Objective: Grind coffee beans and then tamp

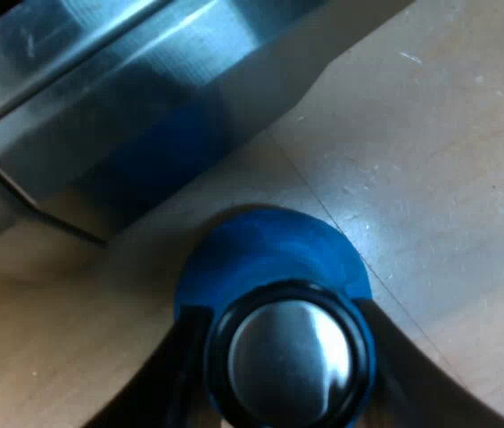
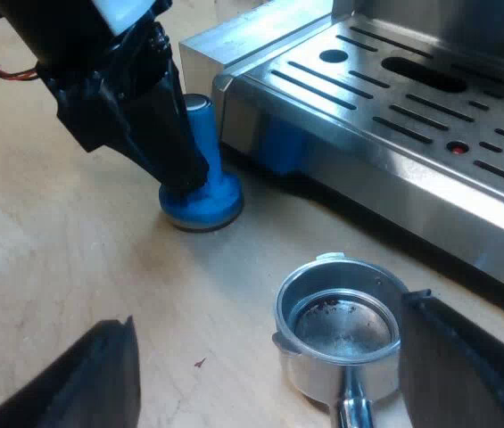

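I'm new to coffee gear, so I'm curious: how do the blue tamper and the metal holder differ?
The blue tamper is blue and capped on top; the metal holder is a shiny open cup with dark specks inside. The left gripper clasps the blue tamper; the metal holder sits between the right gripper's open fingers. Both stand on the table.

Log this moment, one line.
left gripper: shut on tamper, on table by machine | right gripper: open, astride holder | holder: nearly empty
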Controlling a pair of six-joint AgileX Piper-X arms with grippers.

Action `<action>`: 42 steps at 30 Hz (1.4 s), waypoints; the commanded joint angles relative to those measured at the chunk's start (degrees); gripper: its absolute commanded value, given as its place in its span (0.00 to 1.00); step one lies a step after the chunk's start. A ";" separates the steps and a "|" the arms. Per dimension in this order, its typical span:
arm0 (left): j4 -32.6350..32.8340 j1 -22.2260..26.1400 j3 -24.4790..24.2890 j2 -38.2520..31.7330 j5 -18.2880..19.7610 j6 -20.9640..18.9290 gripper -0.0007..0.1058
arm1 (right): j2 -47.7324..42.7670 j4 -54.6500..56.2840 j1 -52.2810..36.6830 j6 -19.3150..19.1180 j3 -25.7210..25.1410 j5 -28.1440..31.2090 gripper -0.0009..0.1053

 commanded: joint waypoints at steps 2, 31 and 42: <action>-0.19 -0.20 0.03 0.07 -0.02 0.28 0.01 | -0.47 -0.67 0.10 -0.59 -0.18 -0.40 0.59; 8.47 -0.20 -4.83 -7.26 -3.59 1.18 0.61 | -0.47 -0.67 0.10 -0.59 -0.95 -4.13 0.59; 12.28 -0.20 -5.29 -28.15 -3.58 1.18 0.61 | -0.36 4.49 0.10 0.59 -6.40 -5.70 0.59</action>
